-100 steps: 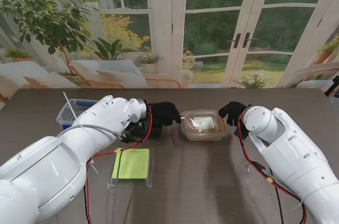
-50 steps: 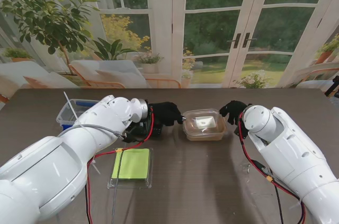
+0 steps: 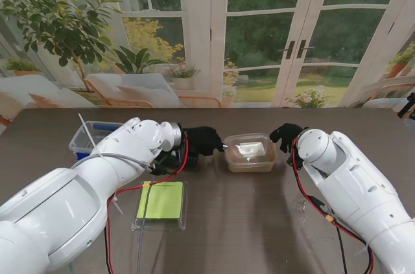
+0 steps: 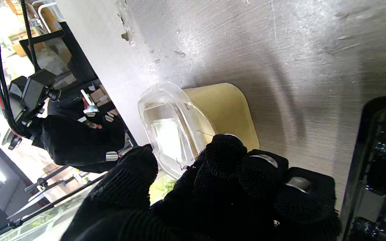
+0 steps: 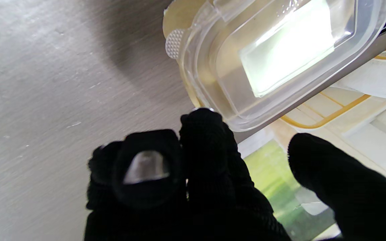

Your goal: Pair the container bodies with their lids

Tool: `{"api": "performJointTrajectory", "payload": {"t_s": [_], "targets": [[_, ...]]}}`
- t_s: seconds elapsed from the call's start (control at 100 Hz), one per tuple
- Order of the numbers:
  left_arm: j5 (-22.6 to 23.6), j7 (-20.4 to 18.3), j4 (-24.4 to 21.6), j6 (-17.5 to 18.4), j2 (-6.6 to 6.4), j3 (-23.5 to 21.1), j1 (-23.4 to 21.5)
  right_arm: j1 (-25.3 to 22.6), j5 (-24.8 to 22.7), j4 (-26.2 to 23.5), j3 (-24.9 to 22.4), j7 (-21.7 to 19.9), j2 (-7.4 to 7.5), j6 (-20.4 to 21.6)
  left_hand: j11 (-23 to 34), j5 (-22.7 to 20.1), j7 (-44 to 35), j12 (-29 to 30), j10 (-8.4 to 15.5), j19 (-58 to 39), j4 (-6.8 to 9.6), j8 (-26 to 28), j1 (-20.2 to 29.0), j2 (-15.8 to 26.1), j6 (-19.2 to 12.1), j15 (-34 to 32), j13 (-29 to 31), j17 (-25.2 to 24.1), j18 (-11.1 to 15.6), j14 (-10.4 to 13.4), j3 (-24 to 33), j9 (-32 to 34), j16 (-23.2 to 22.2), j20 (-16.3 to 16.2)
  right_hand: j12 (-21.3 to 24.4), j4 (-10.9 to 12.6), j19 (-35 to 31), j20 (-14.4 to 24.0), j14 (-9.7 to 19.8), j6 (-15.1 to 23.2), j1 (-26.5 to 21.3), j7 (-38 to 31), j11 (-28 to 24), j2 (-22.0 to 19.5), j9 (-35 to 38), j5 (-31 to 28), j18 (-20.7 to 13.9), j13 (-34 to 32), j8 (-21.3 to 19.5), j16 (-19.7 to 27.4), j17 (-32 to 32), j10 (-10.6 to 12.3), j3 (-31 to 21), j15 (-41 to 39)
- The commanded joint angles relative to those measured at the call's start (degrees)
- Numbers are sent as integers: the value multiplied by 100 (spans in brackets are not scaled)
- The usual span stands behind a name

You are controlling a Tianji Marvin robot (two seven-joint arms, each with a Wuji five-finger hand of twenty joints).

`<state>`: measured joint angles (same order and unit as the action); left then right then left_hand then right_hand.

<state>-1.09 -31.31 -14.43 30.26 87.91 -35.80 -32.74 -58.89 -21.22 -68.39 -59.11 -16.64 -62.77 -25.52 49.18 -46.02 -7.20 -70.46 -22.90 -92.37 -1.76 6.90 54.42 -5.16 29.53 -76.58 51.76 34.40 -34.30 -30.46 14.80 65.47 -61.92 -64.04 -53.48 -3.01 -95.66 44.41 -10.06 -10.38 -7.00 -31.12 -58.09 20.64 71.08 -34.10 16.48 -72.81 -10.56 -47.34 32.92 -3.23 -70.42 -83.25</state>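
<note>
- The clear lidded plastic container with a yellowish body (image 3: pixel 249 151) sits mid-surface toward 12 o'clock, bracketed by both hands, seemingly to steady it while the lid seats.
- The left hand (image 3: pixel 202 139) at its 9 o'clock touches the rim with narrowed fingers.
- The right hand (image 3: pixel 285 137) at 3 o'clock curls beside the wall; grip uncertain.
- The dark wooden surface (image 3: pixel 259 222) toward 6 o'clock is open; the green-lidded flat container (image 3: pixel 162 203) lies at 7 o'clock.
</note>
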Motion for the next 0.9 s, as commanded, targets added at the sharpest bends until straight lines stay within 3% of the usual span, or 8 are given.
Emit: {"api": "performJointTrajectory", "payload": {"t_s": [0.0, 0.16, 0.44, 0.67, 0.89], "targets": [[-2, -110, -47, -40, 42, -19, -6, -2, -3, -40, 51, -62, -70, -13, 13, 390, 397, -21, -5, 110, -121, -186, -112, 111, -158, -30, 0, -141, 413, -299, -154, -45, -88, -110, -48, 99, -41, 187, -307, 765, 24, -281, -209, 90, 38, 166, 79, -136, -125, 24, 755, -142, -194, -85], [4, -127, -47, -110, 36, -27, -22, 39, 16, 1, 106, -50, -83, -65, -62, 744, 511, 15, -48, 195, -100, -232, -130, 129, -151, 55, -112, -274, 442, -322, -243, -158, -99, -162, -43, 100, -44, 185, -313, 710, 16, -344, -212, 97, 36, 255, 79, -133, -155, 26, 746, -143, -203, -86], [-8, -195, -46, -167, 33, -35, -9, 110, 55, 80, 169, 23, -119, -174, -89, 870, 534, 36, -69, 253, -87, -253, -137, 161, -142, 101, -168, -340, 451, -339, -333, -225, -122, -215, -37, 97, -43, 184, -322, 614, 9, -469, -223, 93, 10, 574, 82, -121, -219, 27, 720, -150, -214, -96], [-21, -262, -46, -232, 39, -35, 9, 130, 73, 134, 195, 89, -143, -232, -92, 1212, 646, 42, -88, 296, -77, -302, -152, 200, -5, 124, -214, -400, 463, -359, -439, -276, -146, -259, -21, 95, -49, 186, -334, 489, -8, -659, -246, 131, -35, 896, 86, -105, -295, 29, 702, -154, -240, -103], [-5, -283, -46, -281, 34, -13, 19, 126, 53, 155, 204, 130, -152, -297, -92, 1227, 629, 53, -91, 312, -69, -308, -142, 220, -8, 136, -234, -410, 453, -355, -509, -295, -155, -293, -1, 92, -50, 184, -324, 400, -12, -762, -259, 153, -34, 965, 93, -108, -325, 37, 704, -152, -261, -102]]}}
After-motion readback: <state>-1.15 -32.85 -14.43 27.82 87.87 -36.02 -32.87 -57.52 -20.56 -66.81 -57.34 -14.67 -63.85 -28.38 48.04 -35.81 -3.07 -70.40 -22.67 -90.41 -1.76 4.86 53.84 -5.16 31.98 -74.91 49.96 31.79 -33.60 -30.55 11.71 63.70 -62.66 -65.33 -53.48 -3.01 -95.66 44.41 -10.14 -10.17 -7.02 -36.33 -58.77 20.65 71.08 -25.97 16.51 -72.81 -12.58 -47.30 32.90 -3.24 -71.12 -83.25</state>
